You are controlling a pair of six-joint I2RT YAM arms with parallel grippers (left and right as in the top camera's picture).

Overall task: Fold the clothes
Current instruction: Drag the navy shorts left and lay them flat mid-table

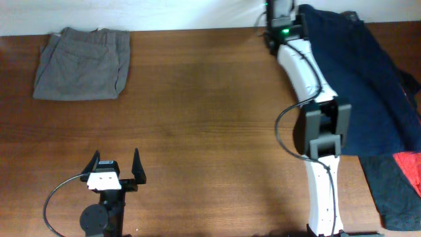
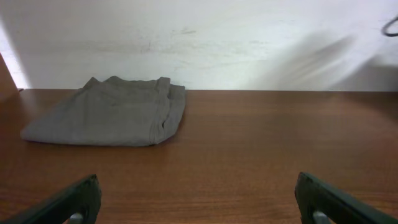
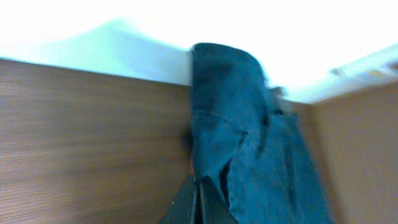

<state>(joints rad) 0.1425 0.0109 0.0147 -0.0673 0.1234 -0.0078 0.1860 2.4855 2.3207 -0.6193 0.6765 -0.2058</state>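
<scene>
The large dark navy-blue trousers [image 1: 362, 72] lie spread along the table's right side, up to the far edge. My right gripper [image 1: 279, 23] is at the far edge by their top left corner. In the right wrist view its fingers [image 3: 198, 194] are pressed together, pinching the edge of the navy cloth [image 3: 249, 143]. The folded grey-khaki trousers [image 1: 82, 62] lie at the far left and also show in the left wrist view [image 2: 112, 112]. My left gripper [image 1: 116, 159] is open and empty near the front left, its fingers [image 2: 199, 199] wide apart over bare wood.
A red garment [image 1: 411, 168] and a black one [image 1: 388, 194] lie at the front right, partly under the navy trousers. The right arm [image 1: 316, 131] stretches from the front edge to the far edge. A white wall runs behind the wooden table [image 1: 197, 112].
</scene>
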